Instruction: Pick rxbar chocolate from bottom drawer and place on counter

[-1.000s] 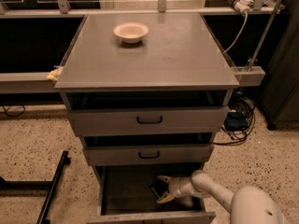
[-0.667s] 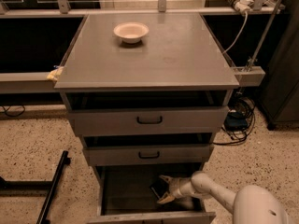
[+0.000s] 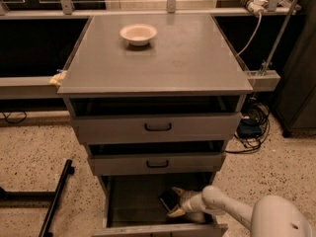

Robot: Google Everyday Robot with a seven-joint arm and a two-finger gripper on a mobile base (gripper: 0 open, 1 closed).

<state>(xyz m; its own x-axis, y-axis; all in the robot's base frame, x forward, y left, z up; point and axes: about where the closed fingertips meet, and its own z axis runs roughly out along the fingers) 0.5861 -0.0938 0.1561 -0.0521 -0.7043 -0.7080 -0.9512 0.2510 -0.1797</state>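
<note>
The counter [image 3: 173, 63] is a flat grey top; a white bowl [image 3: 138, 34] stands on it near the far edge, left of centre, well apart from everything below. At the near left corner a small yellowish scrap [image 3: 58, 79] sticks out from the side rail. Under the near edge all three drawers stand partly open: the top drawer [image 3: 158, 128], the middle drawer [image 3: 157, 164], and the bottom drawer [image 3: 133, 204], which is pulled out furthest. The pale arm [image 3: 229, 210] comes in from the near right corner's side and reaches down into the bottom drawer. The gripper [image 3: 176, 202] sits low in that drawer, toward its right half. The rxbar chocolate [image 3: 167, 198] (a small dark slab, tilted) lies right at the gripper's tip; whether the pincer clamps it or merely meets it, I cannot tell. A black bar [image 3: 55, 200] lies on the speckled floor to the left.
</note>
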